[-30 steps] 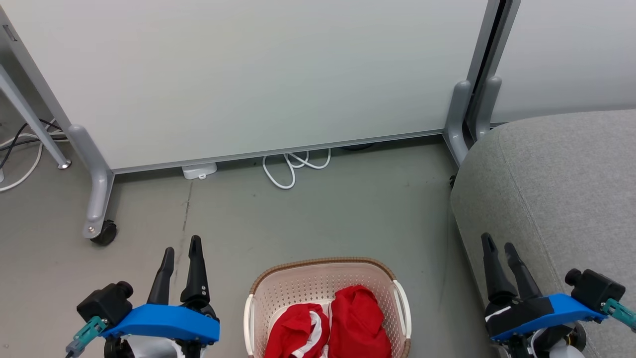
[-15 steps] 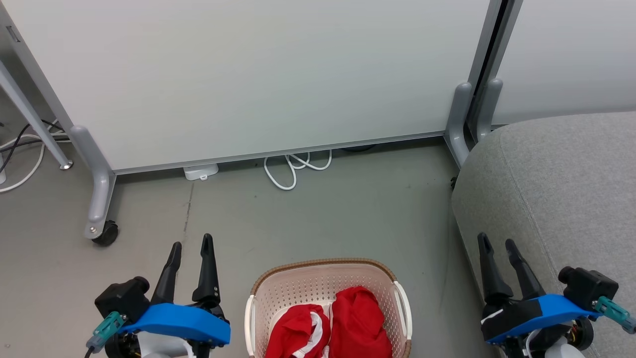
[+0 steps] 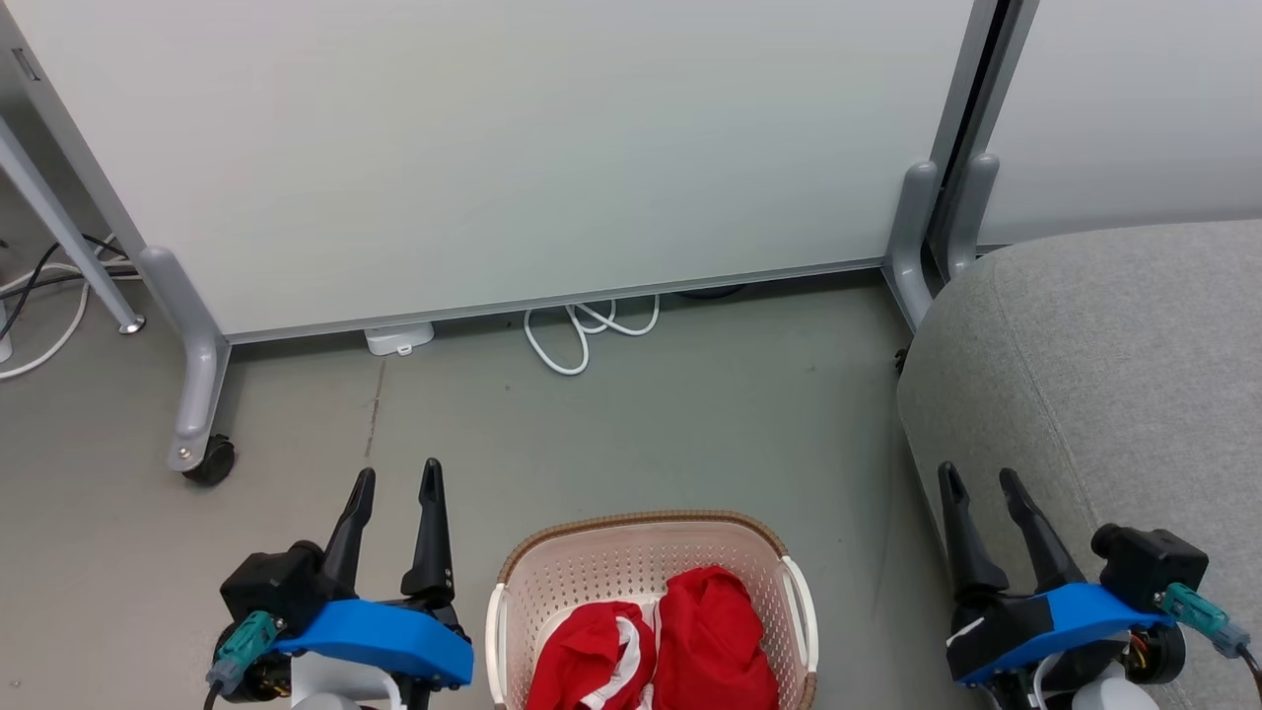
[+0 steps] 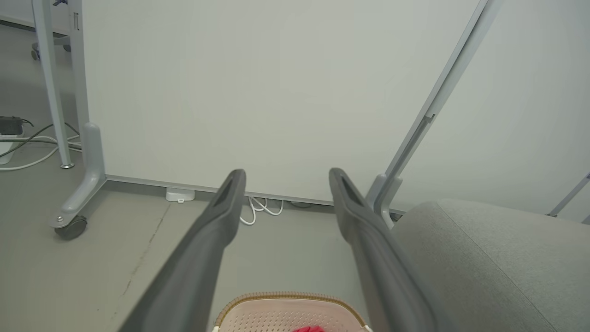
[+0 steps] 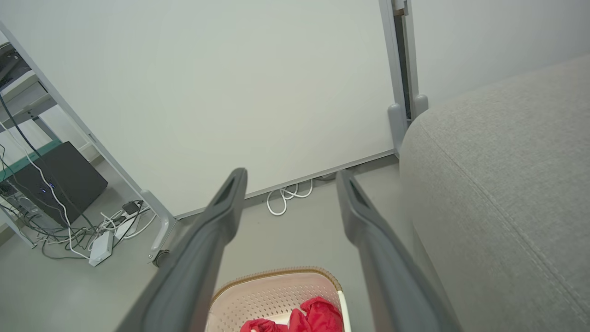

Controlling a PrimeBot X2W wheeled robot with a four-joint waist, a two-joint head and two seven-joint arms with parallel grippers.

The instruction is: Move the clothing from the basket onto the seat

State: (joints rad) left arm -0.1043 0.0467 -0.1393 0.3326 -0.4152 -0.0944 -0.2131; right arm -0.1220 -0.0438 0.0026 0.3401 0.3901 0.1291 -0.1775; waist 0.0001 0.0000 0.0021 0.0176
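Gradually, over the last second, the left gripper [image 3: 397, 471] has been brought from the lower left corner of the head view toward the lower middle. It is now placed just beside the left wall of the basket [image 3: 641, 519]. The right gripper [image 3: 978, 473] has been eased slightly leftward at the lower right, where it is seen against the edge of the seat [image 3: 1114, 375]. The basket and its contents have not been disturbed.

Both sets of jaws are spread wide, and nothing is held in either. This is judged to be an approach: the arms are being closed in on the basket, and no garment has yet been touched, so the whole transfer remains to be done.

The clothing [image 3: 705, 631] is found at the bottom centre of the frame, inside the basket, as two crumpled red heaps lying side by side and touching. A curved white band is shown on the left heap. The right heap is plain red and is piled a little higher. Their lower parts are cut off by the frame's bottom edge.

The basket is cream and perforated, with a brown rim and white side handles. The light-grey seat is spread across the right side of the frame, separated from the basket by a strip of grey floor [image 3: 641, 424].
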